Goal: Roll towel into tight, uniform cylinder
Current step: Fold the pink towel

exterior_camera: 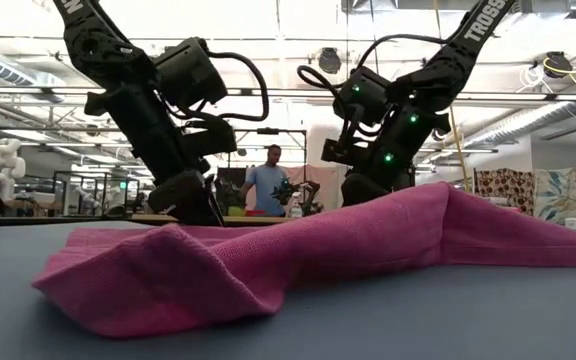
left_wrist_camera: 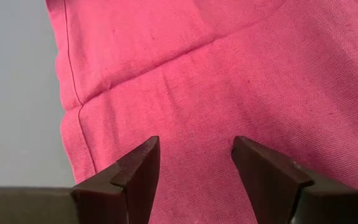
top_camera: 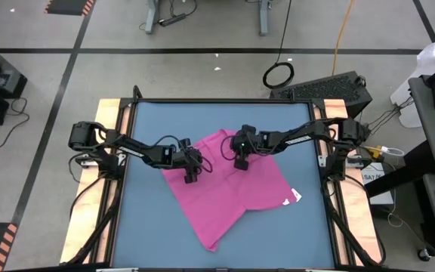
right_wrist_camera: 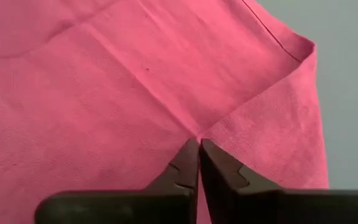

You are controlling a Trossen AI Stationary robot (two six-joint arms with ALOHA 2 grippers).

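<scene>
The thin magenta-pink rectangular towel (top_camera: 229, 185) is loosely spread, with raised folds, and unrolled on the blue tabletop (top_camera: 149, 227), beneath both grippers, its small white tag (top_camera: 296, 196) lying at the corner well apart from them. The right gripper (right_wrist_camera: 199, 144) is pinched closed on a raised fold of the cloth near one edge. The left gripper (left_wrist_camera: 194, 149) is held just above the cloth, fingers (left_wrist_camera: 143, 171) parted, nothing between them.

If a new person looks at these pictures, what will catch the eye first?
First, the towel: a magenta-pink cloth lying crumpled and unrolled in the middle of the blue table. Then the two dark arms meeting over its far edge: the right gripper is shut, pinching a fold of cloth, while the left gripper stands open just above the cloth near its hemmed edge.
</scene>
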